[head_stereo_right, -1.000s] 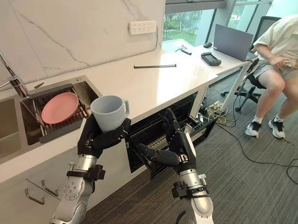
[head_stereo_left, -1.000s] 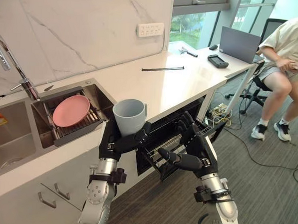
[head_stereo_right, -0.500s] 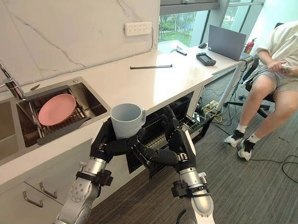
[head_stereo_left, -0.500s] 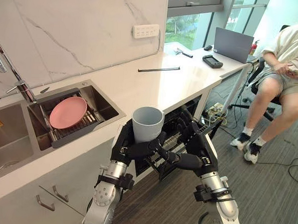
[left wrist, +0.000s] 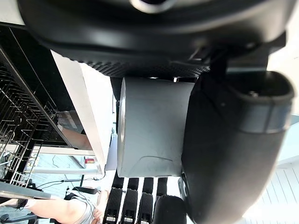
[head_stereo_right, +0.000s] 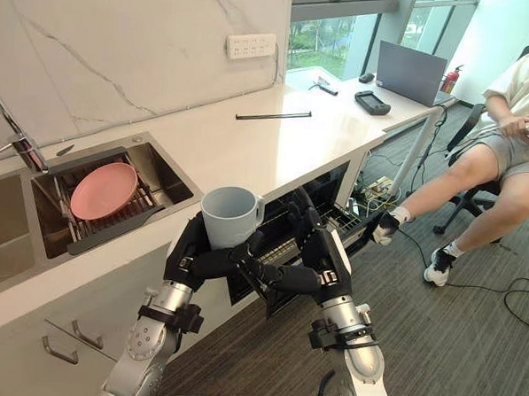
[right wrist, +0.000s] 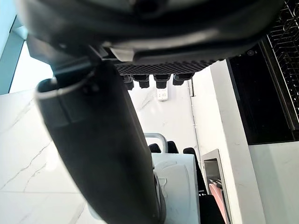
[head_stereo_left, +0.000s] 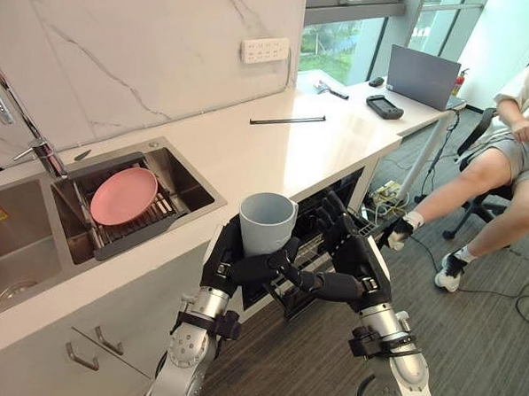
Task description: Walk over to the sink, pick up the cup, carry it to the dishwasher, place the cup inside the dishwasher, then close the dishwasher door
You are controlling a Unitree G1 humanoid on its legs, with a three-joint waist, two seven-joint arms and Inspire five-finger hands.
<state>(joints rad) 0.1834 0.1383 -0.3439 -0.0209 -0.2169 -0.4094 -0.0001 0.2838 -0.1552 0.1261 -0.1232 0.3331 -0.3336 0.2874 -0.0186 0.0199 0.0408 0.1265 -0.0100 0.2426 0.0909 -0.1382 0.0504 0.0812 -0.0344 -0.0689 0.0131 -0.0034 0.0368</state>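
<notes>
Pale grey handled ceramic cup (head_stereo_left: pixel 267 223) stood upright, wrapped by curled L hand (head_stereo_left: pixel 230 265), w/ open dark dishwasher (head_stereo_right: pixel 325 189) just beyond to its right; R hand (head_stereo_left: pixel 354 260), fingers loosely spread, empty between.

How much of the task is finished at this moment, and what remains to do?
Done: the cup is out of the sink and upright in the curled left hand. In hand: it is held in front of the open dishwasher, with the right hand open beside it. Left: set the cup inside, then shut the dishwasher.
</notes>
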